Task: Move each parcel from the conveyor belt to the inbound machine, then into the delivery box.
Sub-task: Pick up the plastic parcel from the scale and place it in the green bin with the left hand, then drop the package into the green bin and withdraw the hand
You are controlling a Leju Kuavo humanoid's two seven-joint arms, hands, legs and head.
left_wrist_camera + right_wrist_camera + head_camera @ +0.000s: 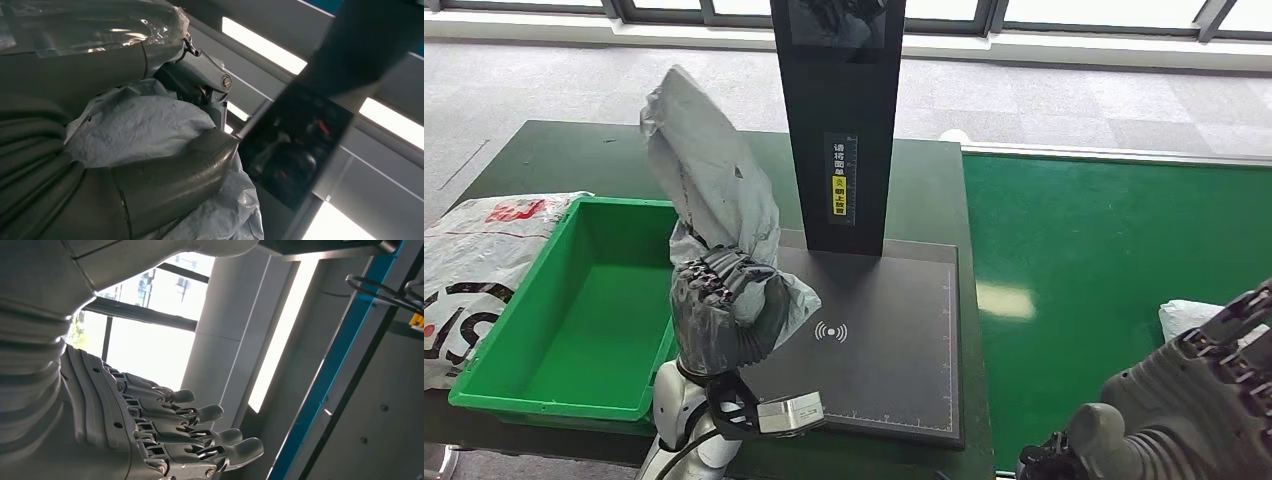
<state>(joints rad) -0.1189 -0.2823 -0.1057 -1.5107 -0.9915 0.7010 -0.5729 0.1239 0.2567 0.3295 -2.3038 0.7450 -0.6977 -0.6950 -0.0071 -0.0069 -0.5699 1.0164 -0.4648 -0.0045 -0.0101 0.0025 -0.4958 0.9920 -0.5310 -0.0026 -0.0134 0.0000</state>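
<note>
One grey parcel (709, 170) stood gripped in the left hand (724, 310), beside the green delivery box (574, 310) and over the inbound machine (874, 340); crinkled and limp, it looked light and slippery (best held low, around its bunched bulk). Further right, the right hand (1204, 400) hung unclenched near a white parcel (1189, 318) on the conveyor belt (1084, 250).

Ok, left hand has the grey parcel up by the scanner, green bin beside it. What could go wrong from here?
1. The left hand grips the grey parcel only at its lower end; the floppy bag towers above and could slump or slip.
2. The bag stands close to the black scanner post and might snag it.
3. The green bin has a near wall the bag could catch on, dropping outside.
</note>
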